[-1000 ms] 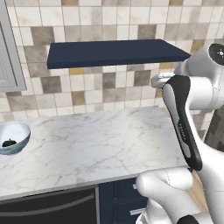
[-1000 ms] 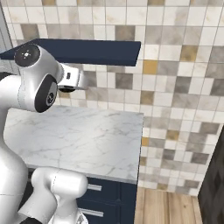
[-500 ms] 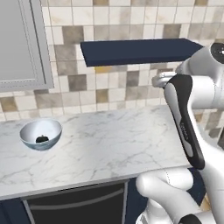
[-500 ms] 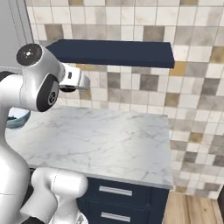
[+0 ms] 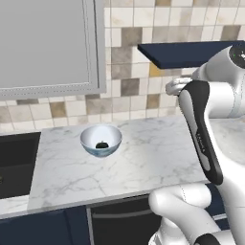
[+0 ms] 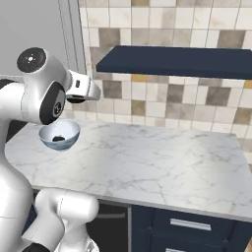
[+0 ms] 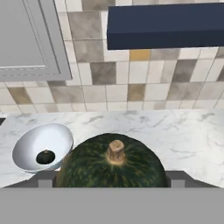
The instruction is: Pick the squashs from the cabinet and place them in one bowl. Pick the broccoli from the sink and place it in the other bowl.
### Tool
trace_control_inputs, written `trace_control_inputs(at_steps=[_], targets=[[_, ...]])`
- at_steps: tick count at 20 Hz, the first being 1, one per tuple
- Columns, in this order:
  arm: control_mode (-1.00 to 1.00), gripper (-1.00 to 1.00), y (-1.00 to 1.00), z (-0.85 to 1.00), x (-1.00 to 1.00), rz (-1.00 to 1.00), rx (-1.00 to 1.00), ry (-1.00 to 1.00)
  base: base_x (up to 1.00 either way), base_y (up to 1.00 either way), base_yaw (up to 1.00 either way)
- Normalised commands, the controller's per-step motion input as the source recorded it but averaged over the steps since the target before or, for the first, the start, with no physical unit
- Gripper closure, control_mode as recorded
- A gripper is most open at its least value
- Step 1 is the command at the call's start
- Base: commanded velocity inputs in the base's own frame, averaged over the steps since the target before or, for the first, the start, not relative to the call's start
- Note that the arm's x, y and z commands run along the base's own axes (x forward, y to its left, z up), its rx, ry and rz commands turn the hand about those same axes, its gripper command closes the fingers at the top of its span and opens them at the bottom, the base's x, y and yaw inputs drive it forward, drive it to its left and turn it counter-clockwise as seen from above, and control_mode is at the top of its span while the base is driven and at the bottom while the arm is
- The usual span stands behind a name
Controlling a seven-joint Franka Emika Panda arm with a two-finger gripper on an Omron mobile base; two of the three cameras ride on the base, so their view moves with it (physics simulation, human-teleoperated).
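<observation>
One squash [image 7: 111,165] between tool [image 7: 111,179] fingers.

Two squashes are in sight: one squash [image 7: 111,164] with a tan stem fills the near part of the hand view, and a second squash [image 5: 101,144] lies as a small dark lump inside the bowl. There is one bowl [image 5: 101,139], white, on one marble counter [image 5: 143,162]. One dark navy shelf [image 6: 177,61], one grey wall cupboard [image 5: 48,45] and one black sink [image 5: 16,165] complete the count.
</observation>
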Motion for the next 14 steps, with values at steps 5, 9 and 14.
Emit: trace_control_inputs(at_steps=[5, 9, 14], targets=[[1.0, 1.0, 0.0, 0.0, 0.0, 0.0, 0.0, 0.0, 0.0, 0.87, 0.0], [1.0, 1.0, 0.0, 0.0, 0.0, 0.0, 0.0, 0.0, 0.0, 0.87, 0.0], [1.0, 1.0, 0.0, 0.0, 0.0, 0.0, 0.0, 0.0, 0.0, 0.85, 0.0]])
